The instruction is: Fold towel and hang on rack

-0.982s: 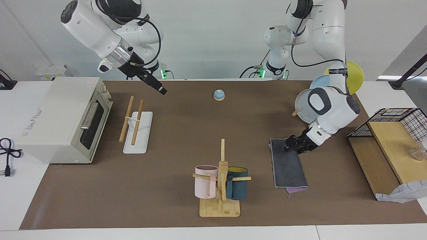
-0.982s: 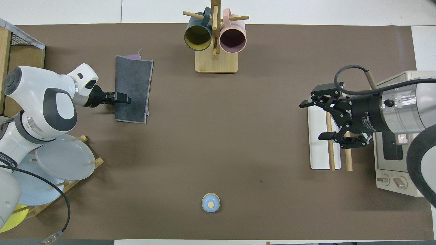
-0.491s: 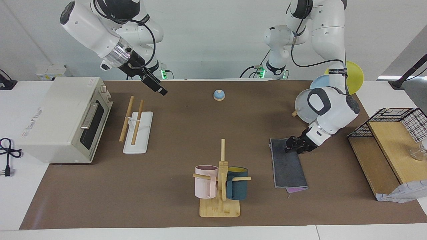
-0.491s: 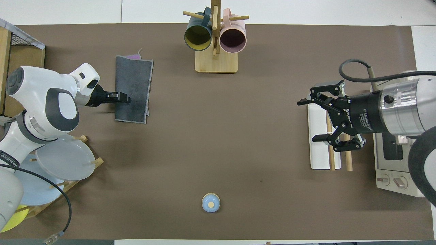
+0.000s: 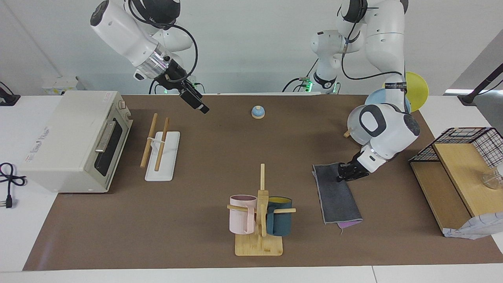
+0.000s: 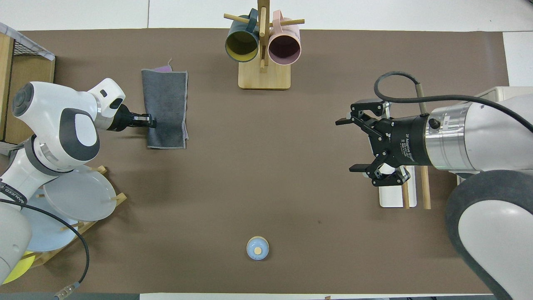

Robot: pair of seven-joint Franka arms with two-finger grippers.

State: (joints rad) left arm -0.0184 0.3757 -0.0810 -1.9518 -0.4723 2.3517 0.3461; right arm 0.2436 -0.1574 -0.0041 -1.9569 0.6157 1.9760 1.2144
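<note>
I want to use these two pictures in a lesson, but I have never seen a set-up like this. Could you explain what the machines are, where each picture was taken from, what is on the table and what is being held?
These are two white robot arms at a brown table. One picture looks at them from across the table; the other looks steeply down from above their own end.

The left gripper is down at the edge of the towel, a folded grey cloth with a purple corner showing, and its jaws look closed on that edge. The right gripper hangs in the air with its jaws open, over bare table beside the rack, two wooden rods on a white base. It holds nothing.

Also on the table: a toaster oven, a mug stand with a pink and a dark mug, a small blue bell, and plates in a holder.
</note>
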